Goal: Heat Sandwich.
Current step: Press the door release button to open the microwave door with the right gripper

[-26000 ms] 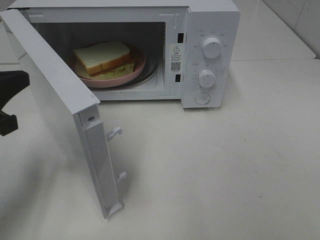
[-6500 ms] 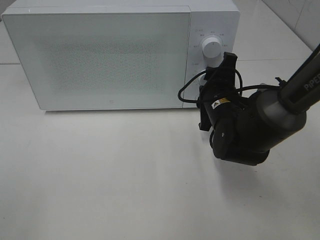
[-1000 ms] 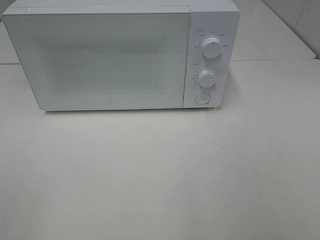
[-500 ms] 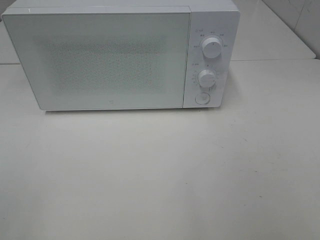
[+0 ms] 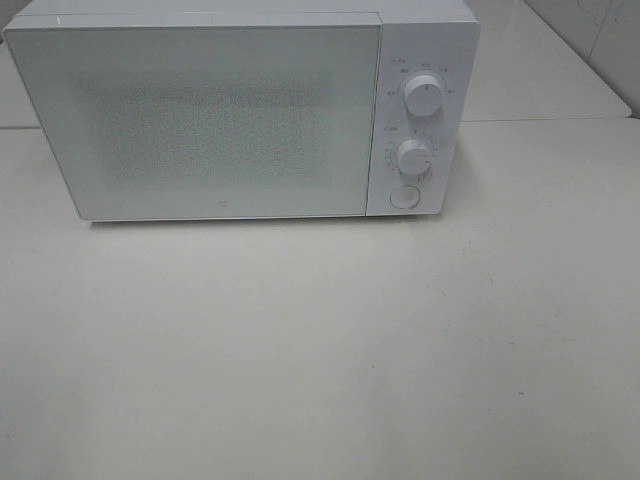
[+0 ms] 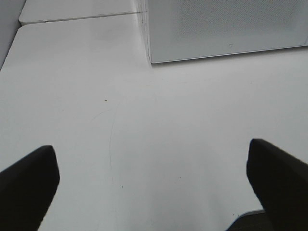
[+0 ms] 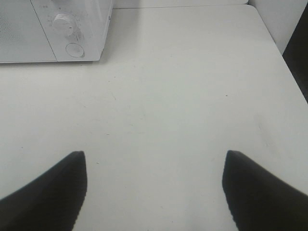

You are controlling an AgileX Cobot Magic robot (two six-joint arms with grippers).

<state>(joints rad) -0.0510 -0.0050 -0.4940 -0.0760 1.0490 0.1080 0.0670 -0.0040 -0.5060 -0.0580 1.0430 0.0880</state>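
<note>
The white microwave [image 5: 240, 110] stands at the back of the table with its door [image 5: 200, 120] shut. The sandwich is hidden behind the frosted door. The microwave has an upper knob [image 5: 424, 96], a lower knob [image 5: 413, 157] and a round button [image 5: 403, 197] on its right panel. Neither arm shows in the exterior high view. My left gripper [image 6: 154, 185] is open and empty above bare table, with the microwave's corner [image 6: 221, 29] beyond it. My right gripper [image 7: 154, 185] is open and empty, with the microwave's panel [image 7: 72, 33] beyond it.
The white table [image 5: 320, 340] spreads in front of the microwave. A seam [image 5: 540, 120] divides it from another table behind. In the right wrist view the table's edge [image 7: 281, 53] runs along a dark gap.
Over the last second nothing has moved. Earlier, the door stood open with the sandwich on a pink plate inside; later the door was shut and my right arm was at the knobs, then withdrew.
</note>
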